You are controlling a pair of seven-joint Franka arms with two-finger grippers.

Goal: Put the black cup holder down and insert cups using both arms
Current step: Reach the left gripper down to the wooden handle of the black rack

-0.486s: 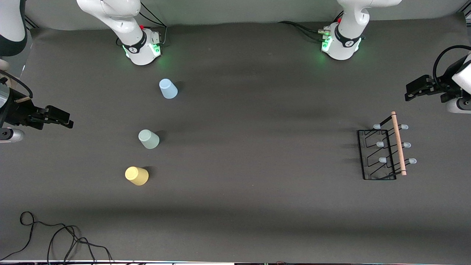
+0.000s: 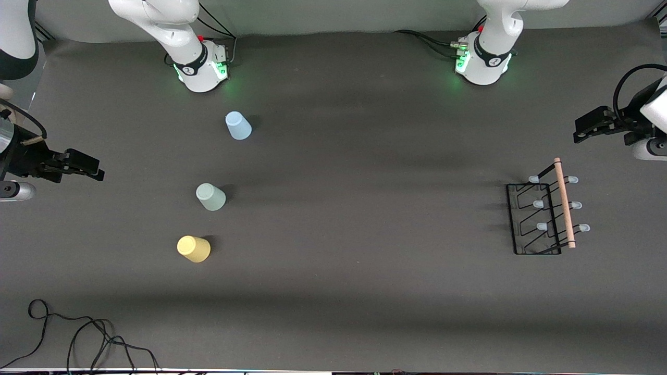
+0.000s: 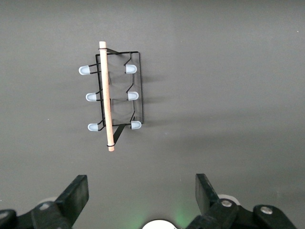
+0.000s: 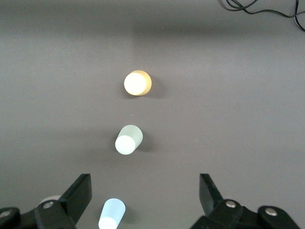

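Note:
The black cup holder (image 2: 565, 205) stands on the dark table toward the left arm's end, its wooden handle on top and its pale blue pegs pointing sideways. My left gripper (image 2: 579, 133) hangs open over the table beside it, the holder (image 3: 106, 95) in its wrist view. Toward the right arm's end stand three cups in a row, closed ends up: light blue (image 2: 238, 125) farthest from the front camera, pale green (image 2: 210, 197), then yellow (image 2: 193, 248) nearest. My right gripper (image 2: 98, 174) hovers open beside that row. Its wrist view shows the yellow (image 4: 137, 83), green (image 4: 128, 140) and blue (image 4: 112, 214) cups.
Both arm bases (image 2: 200, 67) (image 2: 482, 62) glow green along the table edge farthest from the front camera. Loose black cables (image 2: 78, 333) lie at the near corner toward the right arm's end. A wide stretch of bare table separates cups from holder.

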